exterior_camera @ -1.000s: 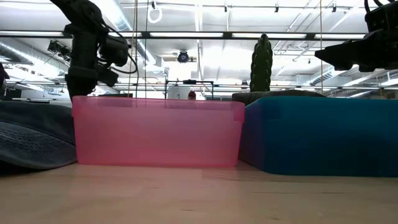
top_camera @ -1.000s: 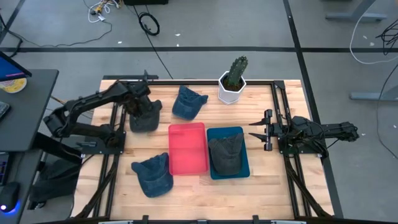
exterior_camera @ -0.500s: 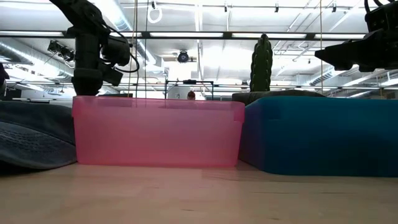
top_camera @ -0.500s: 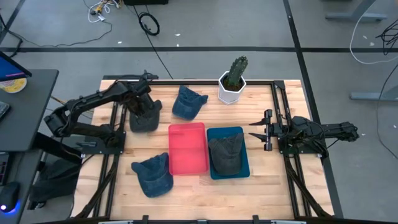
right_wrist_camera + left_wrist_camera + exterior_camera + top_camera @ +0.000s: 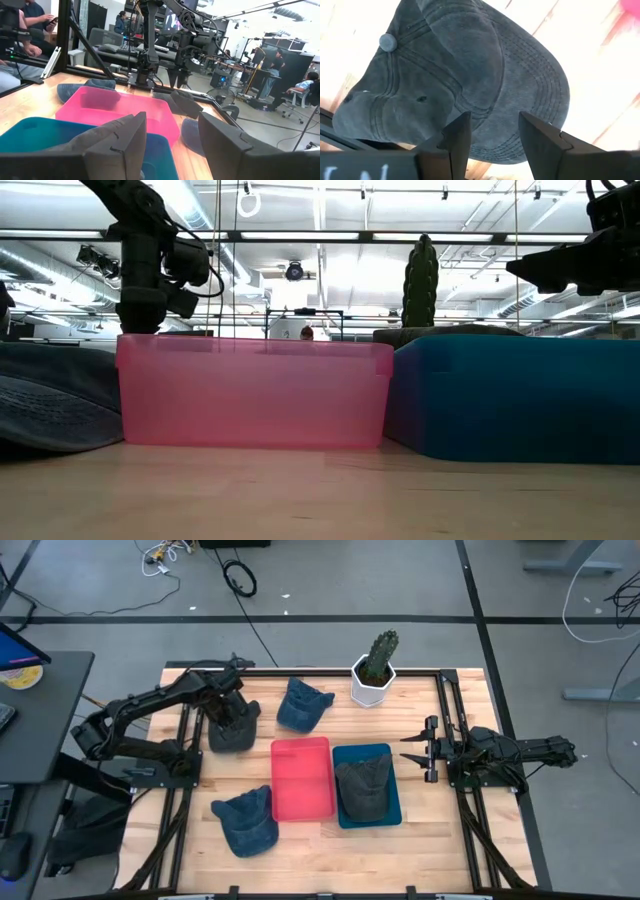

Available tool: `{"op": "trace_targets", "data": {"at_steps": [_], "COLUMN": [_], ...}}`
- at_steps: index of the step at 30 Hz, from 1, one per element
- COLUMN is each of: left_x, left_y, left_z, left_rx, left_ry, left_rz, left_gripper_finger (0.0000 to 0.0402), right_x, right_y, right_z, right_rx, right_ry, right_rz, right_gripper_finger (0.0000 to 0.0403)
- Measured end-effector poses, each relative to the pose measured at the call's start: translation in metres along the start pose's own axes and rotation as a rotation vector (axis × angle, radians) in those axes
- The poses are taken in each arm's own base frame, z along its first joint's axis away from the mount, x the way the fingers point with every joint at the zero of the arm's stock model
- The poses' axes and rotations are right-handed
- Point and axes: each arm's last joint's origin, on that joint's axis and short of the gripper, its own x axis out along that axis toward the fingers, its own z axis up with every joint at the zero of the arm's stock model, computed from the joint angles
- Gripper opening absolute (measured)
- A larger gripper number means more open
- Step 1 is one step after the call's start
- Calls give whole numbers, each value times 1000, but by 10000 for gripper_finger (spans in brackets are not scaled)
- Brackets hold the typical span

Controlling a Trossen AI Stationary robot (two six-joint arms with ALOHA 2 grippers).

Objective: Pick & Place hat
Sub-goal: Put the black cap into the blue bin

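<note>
The left gripper [image 5: 232,720] hangs straight over a dark grey hat [image 5: 232,730] at the table's [image 5: 420,840] far left, at about 10 o'clock from the pink bin [image 5: 301,778]. In the left wrist view its fingers [image 5: 457,137] stand parted with a clear gap between them and hold nothing; the hat [image 5: 460,75] lies just beyond the tips, crown up with its top button showing. Its long axis runs from crown to brim, but I cannot tell exactly which way the brim faces on the table.

A second hat [image 5: 303,703] lies at 12 o'clock from the pink bin, a third [image 5: 246,820] at 8 o'clock, and a fourth [image 5: 364,787] sits inside the blue bin [image 5: 391,810], which touches the pink bin's right side. A cactus [image 5: 376,667] in a white pot stands at 1 o'clock.

The right gripper [image 5: 412,750] waits at 3 o'clock, close to the blue bin's right edge, fingers spread and empty.

No readable writing shows on the hats or bins.
</note>
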Motion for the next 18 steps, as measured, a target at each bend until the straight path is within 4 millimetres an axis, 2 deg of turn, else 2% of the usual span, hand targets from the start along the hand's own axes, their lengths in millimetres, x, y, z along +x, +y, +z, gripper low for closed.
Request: {"op": "trace_targets", "data": {"at_steps": [13,18], "left_x": [0,12], "left_y": [1,2], "left_z": [3,8], "left_rx": [-7,-12], "left_ry": [-33,23], "left_rz": [6,-4], "left_gripper_finger": [170,170], "right_x": [0,0], "right_y": [0,0], "right_z": [0,0], "right_rx": [0,0], "right_ry": [0,0], "right_rz": [0,0], "right_gripper_finger": [185,185]}}
